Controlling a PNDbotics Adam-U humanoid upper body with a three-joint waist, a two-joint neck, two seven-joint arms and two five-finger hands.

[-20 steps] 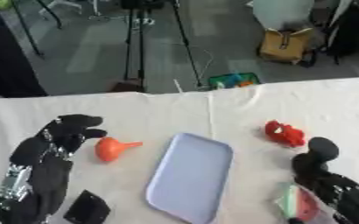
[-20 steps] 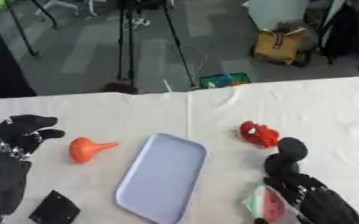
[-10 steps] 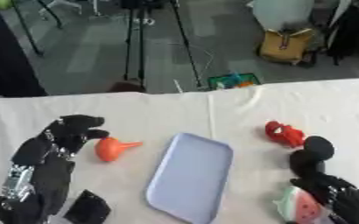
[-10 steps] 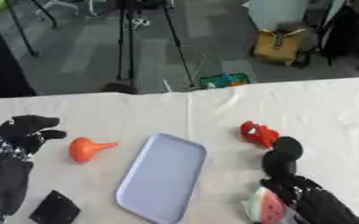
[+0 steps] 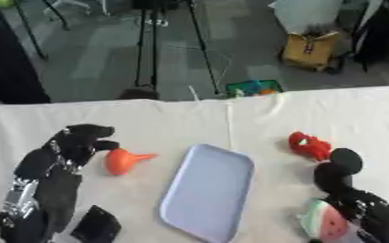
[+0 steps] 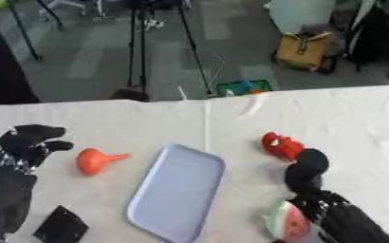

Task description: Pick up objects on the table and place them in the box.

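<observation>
We see nothing in the pale tray [image 5: 204, 190] yet; our right hand [image 6: 327, 209] seemingly grips the watermelon slice [image 6: 282, 222], while our left hand [image 5: 73, 144] hangs relaxed beside the orange funnel [image 5: 123, 160].

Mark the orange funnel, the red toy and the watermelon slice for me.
orange funnel [image 5: 119, 161], left eye view, on its wide bowl.
red toy [image 5: 308, 145], left eye view, on its middle.
watermelon slice [image 6: 285, 222], right eye view, on its red flesh.
</observation>
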